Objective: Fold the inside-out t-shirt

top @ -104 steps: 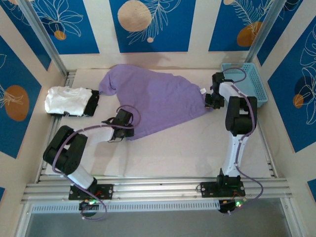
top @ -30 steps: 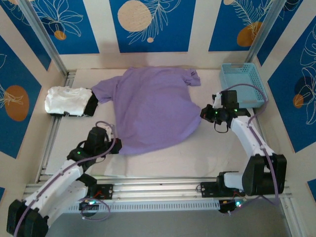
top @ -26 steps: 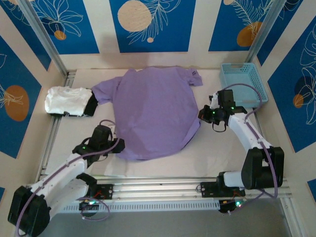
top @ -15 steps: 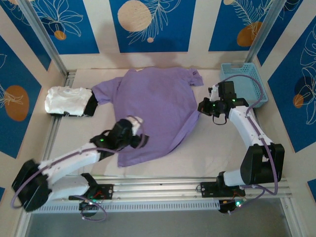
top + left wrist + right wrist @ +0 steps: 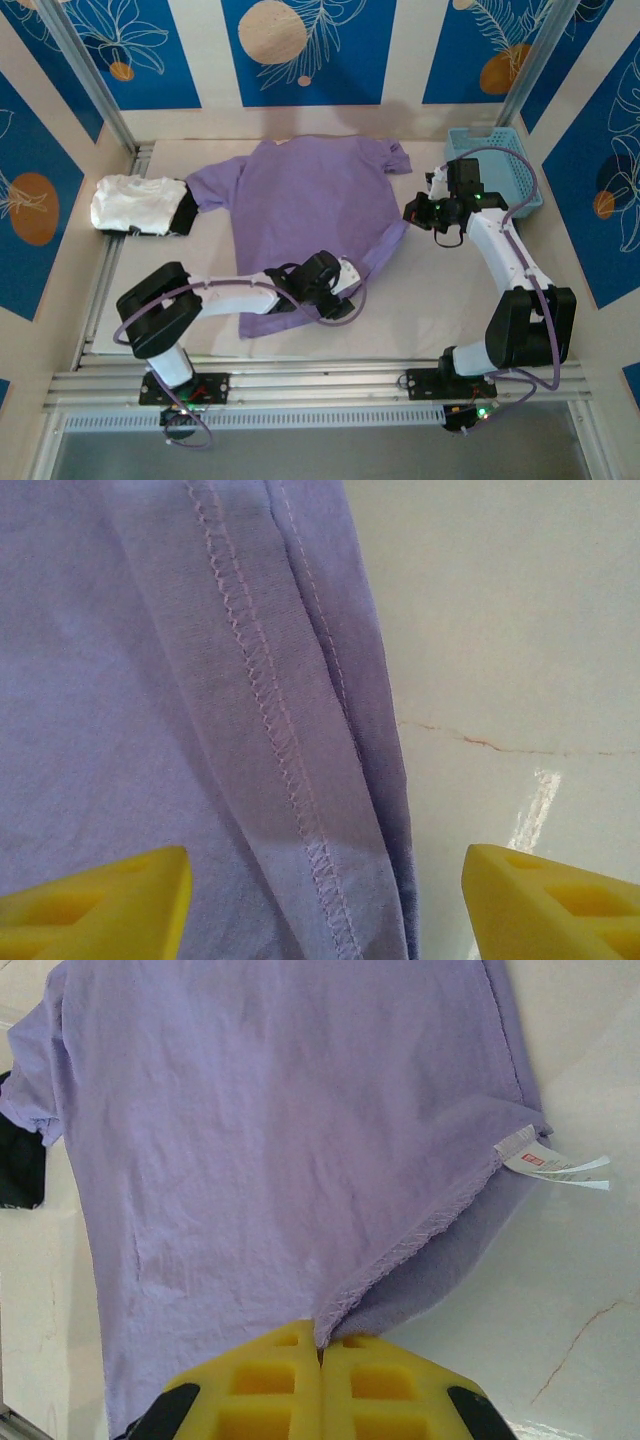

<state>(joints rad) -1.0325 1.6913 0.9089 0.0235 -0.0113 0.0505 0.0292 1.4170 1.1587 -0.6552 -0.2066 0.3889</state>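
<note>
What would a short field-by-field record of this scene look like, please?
garment: lavender t-shirt, spread flat on the table, overlock seams showing
left gripper: jaws open, over the shirt's near side edge
right gripper: jaws shut on the shirt's right edge
care label: sticks out past that edge
left of shirt: folded white garment, black garment
far right corner: blue basket

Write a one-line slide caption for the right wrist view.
Right gripper shut on the edge of the lavender cotton t-shirt, white care label poking out over the pale table.
</note>
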